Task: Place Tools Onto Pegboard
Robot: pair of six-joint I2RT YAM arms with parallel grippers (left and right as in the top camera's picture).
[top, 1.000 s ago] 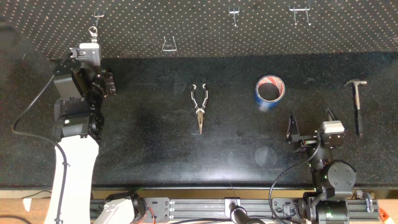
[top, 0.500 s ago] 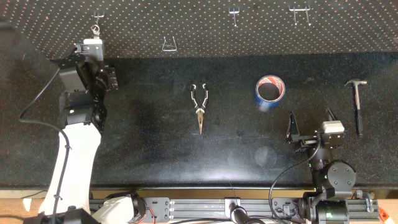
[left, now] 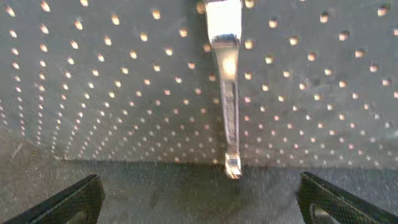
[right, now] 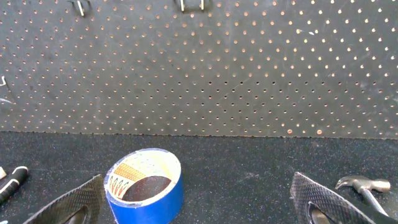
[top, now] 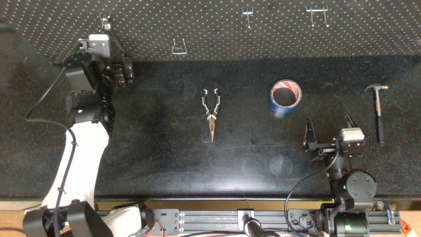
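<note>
A silver wrench [left: 227,93] hangs upright from a hook on the pegboard [left: 93,93]; in the top view the wrench [top: 104,27] is at the board's far left. My left gripper [left: 199,194] faces it, open and empty, a little back from the board; from above the left gripper [top: 123,69] is at the mat's back left. Pliers [top: 211,108] lie mid-mat. A blue tape roll [top: 286,97] and a hammer [top: 377,108] lie to the right. My right gripper [top: 327,135] rests open near the front right, pointing at the pegboard between the tape roll [right: 146,183] and the hammer.
Bare hooks stick out of the pegboard: one triangular hook [top: 179,46] low, another hook [top: 247,13] at the middle, a double hook [top: 318,13] on the right. The hammer head [right: 364,185] and a pliers handle tip [right: 12,177] flank the tape.
My left gripper has shifted up and to the right along the foot of the pegboard, its wrist turning. The right arm and the loose tools have not moved.
</note>
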